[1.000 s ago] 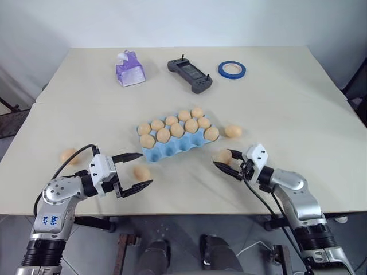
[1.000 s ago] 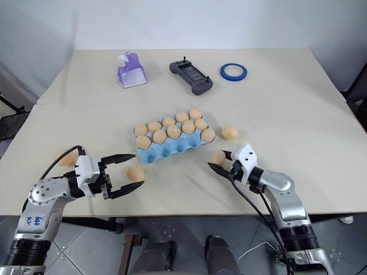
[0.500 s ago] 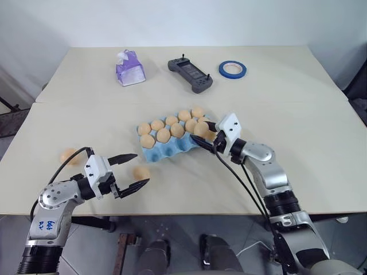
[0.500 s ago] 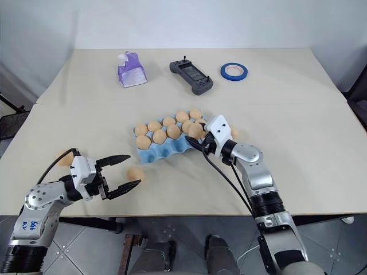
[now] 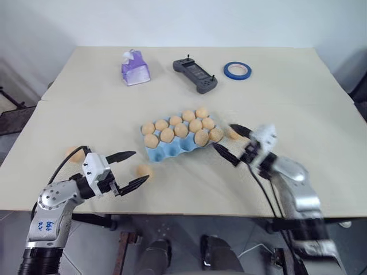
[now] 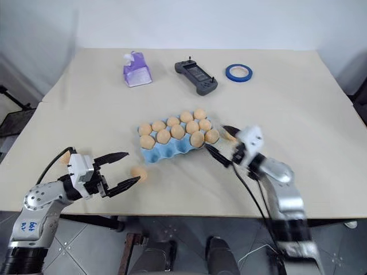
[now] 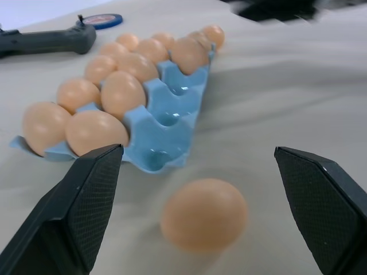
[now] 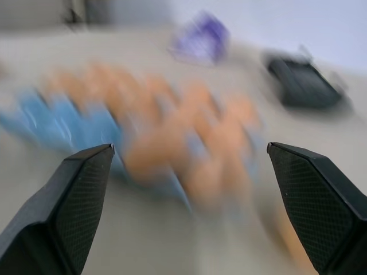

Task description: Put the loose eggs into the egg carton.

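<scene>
Black fingers of left gripper (image 5: 127, 169) spread wide, lower left, loose egg (image 5: 143, 171) just past the tips, on the table (image 5: 86, 114). Best move: centre the egg between the fingers, close gently, avoid nudging it so it rolls. Right gripper (image 5: 233, 143), fingers apart and empty, right of centre. Blue egg carton (image 5: 172, 148) mid-frame, near row of cups mostly empty. More eggs: lower-left egg (image 5: 74, 154), right-hand egg (image 5: 231, 133) beside carton.

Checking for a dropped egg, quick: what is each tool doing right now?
Left tool: open, empty, a loose egg on the table just past its fingertips.
Right tool: open, holding nothing.
</scene>
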